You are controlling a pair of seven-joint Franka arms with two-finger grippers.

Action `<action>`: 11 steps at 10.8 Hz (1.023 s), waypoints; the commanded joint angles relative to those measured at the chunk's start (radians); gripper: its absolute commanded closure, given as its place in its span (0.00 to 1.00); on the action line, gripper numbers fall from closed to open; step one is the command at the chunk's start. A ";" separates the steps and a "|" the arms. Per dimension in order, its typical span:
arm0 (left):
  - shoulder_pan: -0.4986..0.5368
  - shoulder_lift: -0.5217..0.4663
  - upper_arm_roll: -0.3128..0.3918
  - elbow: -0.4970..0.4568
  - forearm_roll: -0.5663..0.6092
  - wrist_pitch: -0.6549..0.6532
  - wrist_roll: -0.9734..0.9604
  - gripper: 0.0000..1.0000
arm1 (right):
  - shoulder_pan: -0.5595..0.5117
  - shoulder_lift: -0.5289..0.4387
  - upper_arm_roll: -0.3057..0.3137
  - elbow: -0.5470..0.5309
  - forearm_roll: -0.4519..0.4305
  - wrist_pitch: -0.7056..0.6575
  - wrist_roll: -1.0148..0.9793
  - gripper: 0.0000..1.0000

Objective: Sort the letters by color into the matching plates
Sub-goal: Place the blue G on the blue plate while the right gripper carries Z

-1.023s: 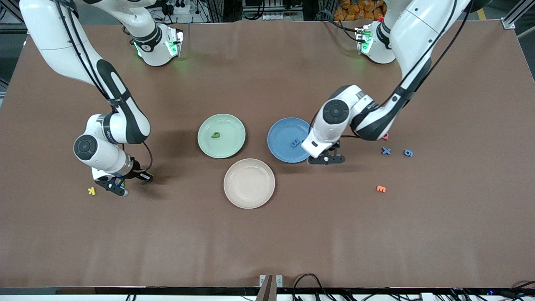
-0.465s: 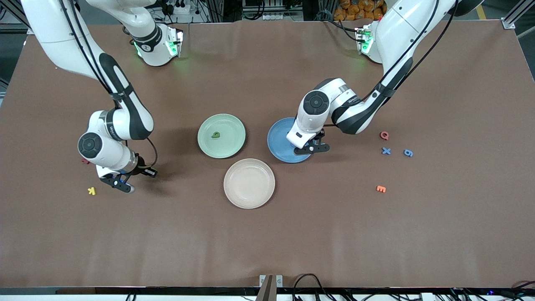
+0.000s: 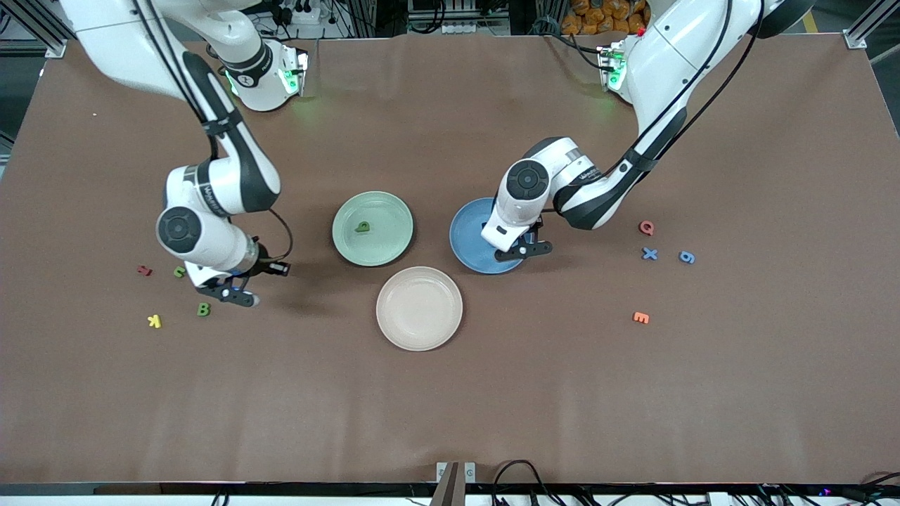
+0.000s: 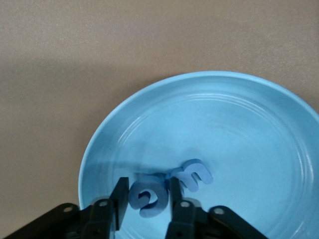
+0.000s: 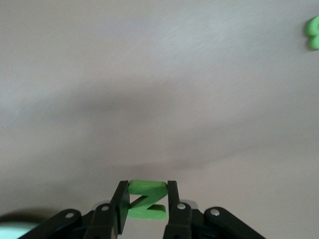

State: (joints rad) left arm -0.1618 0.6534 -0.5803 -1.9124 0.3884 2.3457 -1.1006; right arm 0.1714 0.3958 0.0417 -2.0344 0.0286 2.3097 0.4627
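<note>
Over the blue plate (image 4: 279, 124), left gripper (image 4: 147, 201) pinches a blue letter (image 4: 145, 198); right gripper (image 5: 145, 200) clamps a green letter (image 5: 145, 200).

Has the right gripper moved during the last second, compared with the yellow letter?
Yes. The right gripper, holding a green letter, has moved away from the yellow letter, toward the green plate.

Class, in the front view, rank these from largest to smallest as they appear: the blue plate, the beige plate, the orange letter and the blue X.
1. beige plate and blue plate: they look alike, though the left arm hides part of the blue one.
2. orange letter and blue X: both tiny, too close to rank.
</note>
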 commanded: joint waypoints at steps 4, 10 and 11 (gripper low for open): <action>-0.005 -0.012 0.000 0.058 -0.020 -0.012 -0.059 0.00 | 0.253 -0.057 0.000 -0.030 0.010 -0.047 0.148 0.78; 0.110 -0.185 -0.004 0.044 -0.023 -0.136 0.142 0.00 | 0.404 -0.034 0.000 -0.032 0.011 -0.047 0.274 0.28; 0.126 -0.211 -0.004 0.042 -0.023 -0.179 0.172 0.00 | 0.404 -0.034 0.000 -0.030 0.011 -0.050 0.296 0.00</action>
State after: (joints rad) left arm -0.0688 0.5310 -0.5804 -1.8381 0.3876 2.2409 -1.0017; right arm 0.5719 0.3709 0.0481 -2.0564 0.0334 2.2644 0.7204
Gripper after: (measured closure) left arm 0.000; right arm 0.617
